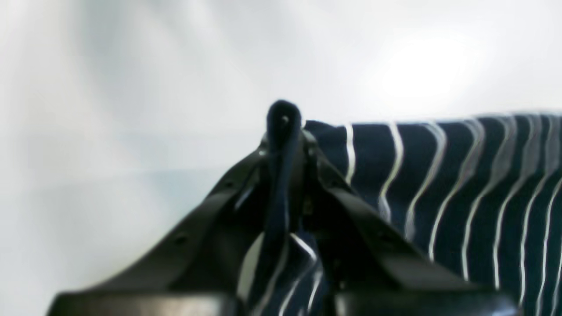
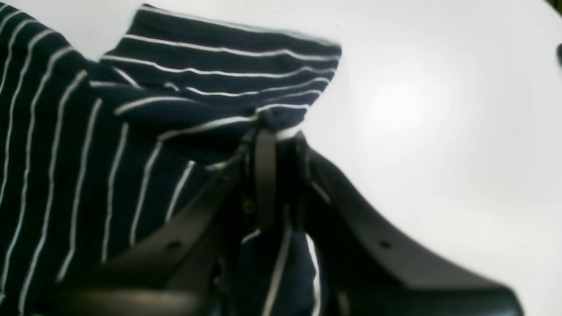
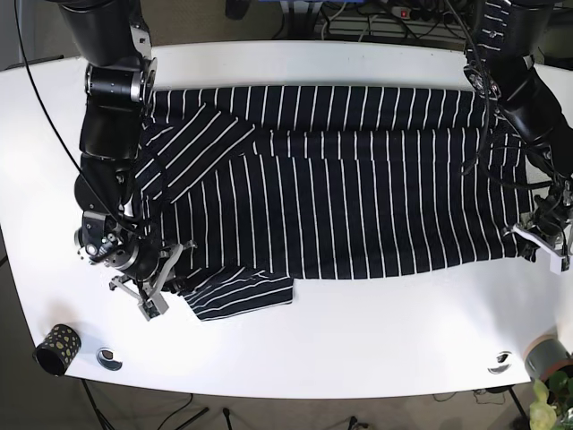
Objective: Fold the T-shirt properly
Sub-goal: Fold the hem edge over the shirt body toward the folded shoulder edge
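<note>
A navy T-shirt with thin white stripes [image 3: 358, 179] lies spread across the white table [image 3: 358, 331]. My right gripper [image 3: 166, 285], at the left of the base view, is shut on the shirt's front left edge next to a sleeve [image 3: 240, 296]. In the right wrist view the gripper [image 2: 276, 131] pinches bunched fabric [image 2: 66, 153]. My left gripper [image 3: 540, 235], at the right of the base view, is shut on the shirt's right edge. In the left wrist view the gripper [image 1: 284, 131] clamps a fold of the shirt [image 1: 461, 184].
A black dotted cup [image 3: 55, 348] stands at the front left corner. Small round fittings [image 3: 108, 358] [image 3: 500, 362] sit in the table's front. A potted plant [image 3: 548, 394] is at the front right. Cables [image 3: 358, 22] run behind the table.
</note>
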Available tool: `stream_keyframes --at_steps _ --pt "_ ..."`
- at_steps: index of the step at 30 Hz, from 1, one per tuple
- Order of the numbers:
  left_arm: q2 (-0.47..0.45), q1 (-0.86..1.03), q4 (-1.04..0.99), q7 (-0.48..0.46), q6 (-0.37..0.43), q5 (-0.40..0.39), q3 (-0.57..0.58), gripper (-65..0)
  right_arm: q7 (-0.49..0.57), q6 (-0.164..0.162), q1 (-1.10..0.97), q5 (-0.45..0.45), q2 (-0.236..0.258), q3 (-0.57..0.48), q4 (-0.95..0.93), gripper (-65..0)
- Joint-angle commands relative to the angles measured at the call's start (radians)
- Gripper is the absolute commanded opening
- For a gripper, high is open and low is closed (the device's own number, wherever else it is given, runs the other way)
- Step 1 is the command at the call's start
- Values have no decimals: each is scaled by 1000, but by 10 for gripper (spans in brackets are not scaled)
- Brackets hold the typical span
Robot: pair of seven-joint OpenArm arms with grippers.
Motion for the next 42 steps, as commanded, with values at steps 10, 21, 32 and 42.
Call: stream_keyframes --at_steps 10,21,32,42 --pt "27 98 314 77 -41 -16 -12 -650 -116 5 -143 14 7 102 347 -628" --pt "98 244 542 211 -41 -16 -92 -650 -231 5 -341 14 -2 183 620 -628" --pt "119 362 591 218 -41 -16 -95 -650 -260 5 -551 14 -74 275 767 -623" --pt "91 446 588 218 -41 -13 -82 -606 -260 5 -649 14 -77 284 786 -491"
